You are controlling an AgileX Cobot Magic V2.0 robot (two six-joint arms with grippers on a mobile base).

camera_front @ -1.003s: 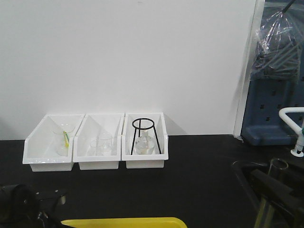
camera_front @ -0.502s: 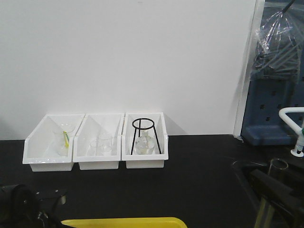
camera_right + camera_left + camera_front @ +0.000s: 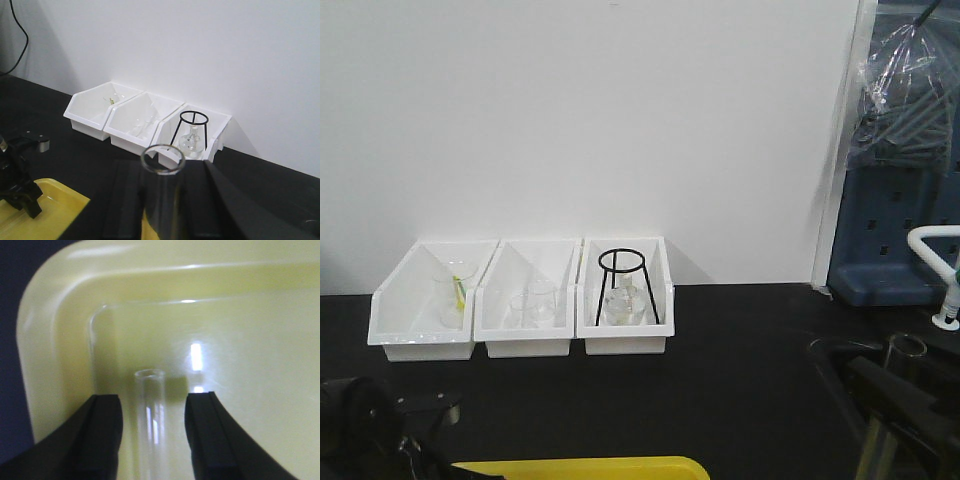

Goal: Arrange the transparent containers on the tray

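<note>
1. Left gripper [image 3: 152, 437] stands released, its black fingers [image 3: 102, 435] on either side of a slim clear glass test tube [image 3: 150, 405], not touching it.
2. That tube lies on the bright yellow plastic tray [image 3: 55, 340], near its rounded corner.
3. Right gripper [image 3: 162, 205] grasps a second clear test tube [image 3: 162, 175] upright, rim up.
4. Three white plastic bins [image 3: 525, 345] sit against the white wall [image 3: 620, 120], well apart from both.

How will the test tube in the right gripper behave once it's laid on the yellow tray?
The test tube looks smooth and round, so it would probably roll on the flat tray until the raised rim stops it. Its thin clear glass seems fragile; a hard squeeze could crack it. Bare glass may also slip in the right gripper.
</note>
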